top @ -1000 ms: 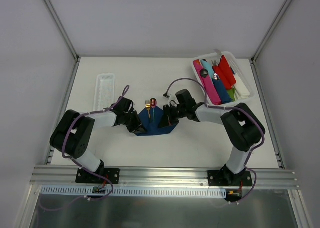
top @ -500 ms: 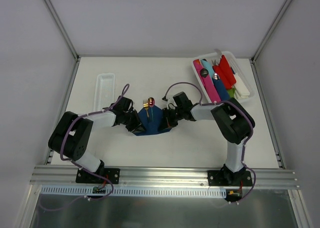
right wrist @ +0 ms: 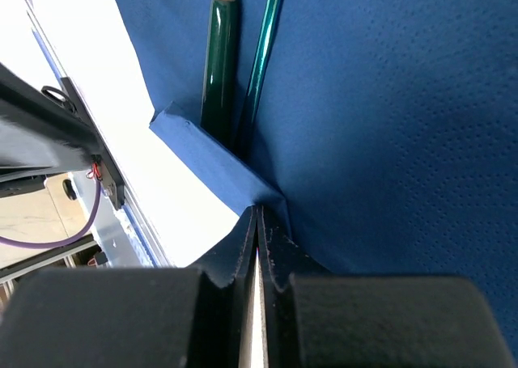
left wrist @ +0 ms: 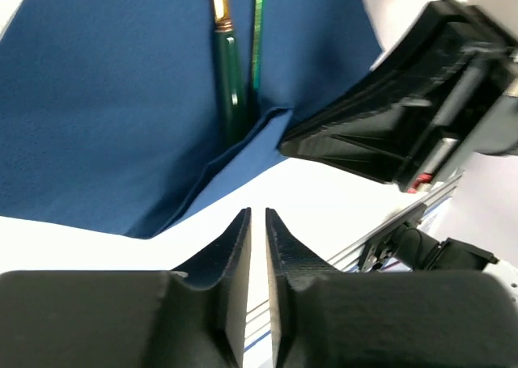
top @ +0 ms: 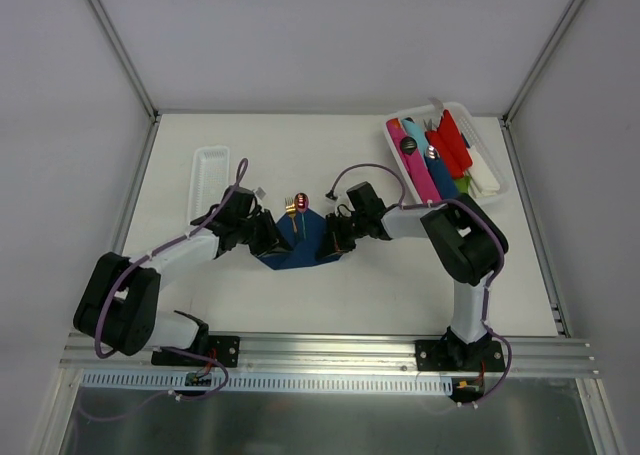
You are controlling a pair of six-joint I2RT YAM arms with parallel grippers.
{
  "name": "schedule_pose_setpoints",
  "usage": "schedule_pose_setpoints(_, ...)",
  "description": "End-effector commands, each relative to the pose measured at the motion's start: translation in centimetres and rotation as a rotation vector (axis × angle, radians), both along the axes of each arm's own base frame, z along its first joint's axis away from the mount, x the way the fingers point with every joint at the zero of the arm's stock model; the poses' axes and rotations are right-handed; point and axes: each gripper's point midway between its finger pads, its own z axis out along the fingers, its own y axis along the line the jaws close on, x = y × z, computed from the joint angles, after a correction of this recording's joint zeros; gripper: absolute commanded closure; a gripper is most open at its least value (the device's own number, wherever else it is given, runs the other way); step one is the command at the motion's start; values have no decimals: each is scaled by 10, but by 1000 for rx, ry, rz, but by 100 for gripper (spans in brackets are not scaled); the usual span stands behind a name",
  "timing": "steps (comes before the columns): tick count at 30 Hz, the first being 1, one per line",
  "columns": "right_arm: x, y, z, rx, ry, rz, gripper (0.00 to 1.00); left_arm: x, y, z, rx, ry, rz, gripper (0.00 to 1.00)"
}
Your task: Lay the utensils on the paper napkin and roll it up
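White table (top: 400,275) holds the paper napkin (top: 300,247), utensils (top: 292,211) lying on it — we judge rolling is in hand: right gripper (right wrist: 259,222) pinches its folded edge, left gripper (left wrist: 257,222) closed and empty beside it — next, carry that fold over them.

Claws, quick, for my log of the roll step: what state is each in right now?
Left claw: closed to a slit, nothing visibly held.
Right claw: closed on a fold of the paper napkin.
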Motion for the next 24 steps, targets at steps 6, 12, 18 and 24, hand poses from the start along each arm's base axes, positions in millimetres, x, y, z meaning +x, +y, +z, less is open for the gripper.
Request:
schedule_pose_setpoints(6, 14, -8, -17, -61, -11, -51, 96, -8, -16, -26, 8, 84, -51, 93)
schedule_pose_setpoints(12, 15, -10, -20, -68, 1, -56, 97, -12, -20, -39, 8, 119, -43, 94)
schedule_pose_setpoints(18, 16, -11, -21, -72, 4, -60, 97, -17, -16, -48, 25, 149, -26, 94)
schedule_pose_setpoints(24, 18, -14, -23, -78, 4, -66, 97, -21, -7, -59, 63, 172, 11, 94)
